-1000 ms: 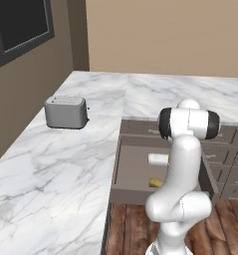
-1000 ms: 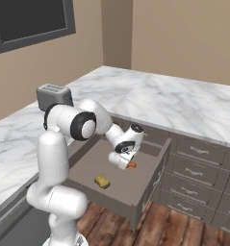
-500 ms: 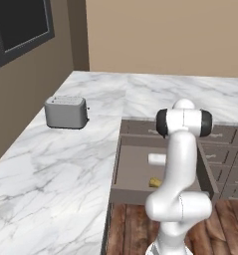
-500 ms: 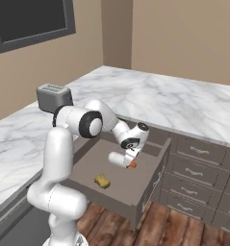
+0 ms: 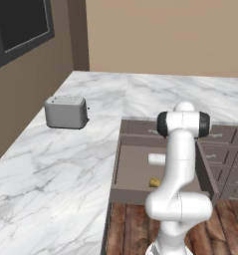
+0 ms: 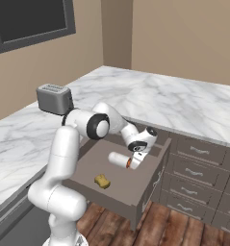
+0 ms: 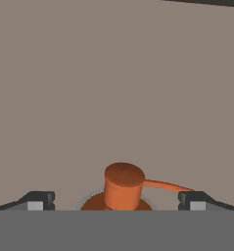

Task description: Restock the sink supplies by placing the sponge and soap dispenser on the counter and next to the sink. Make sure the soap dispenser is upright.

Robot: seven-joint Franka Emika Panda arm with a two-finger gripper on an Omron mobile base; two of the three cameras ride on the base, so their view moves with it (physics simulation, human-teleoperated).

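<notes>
Left base view: soap dispenser (image 5: 156, 159) lying flat in the open drawer (image 5: 133, 169), middle of the frame, with the sponge (image 5: 155, 183) just below it. Both waiting to go up on the counter (image 5: 65, 149). Toaster (image 5: 66, 112) at the left, window (image 5: 23, 25) in the upper left.

Right base view: gripper (image 6: 136, 157) low in the drawer, right at the bottle's red pump end, likely there to grab it. Wood floor (image 6: 174, 228) at the bottom.

Hand view: fingertips (image 7: 39, 201) spread wide on both sides of the pump top, clamping nothing yet.
</notes>
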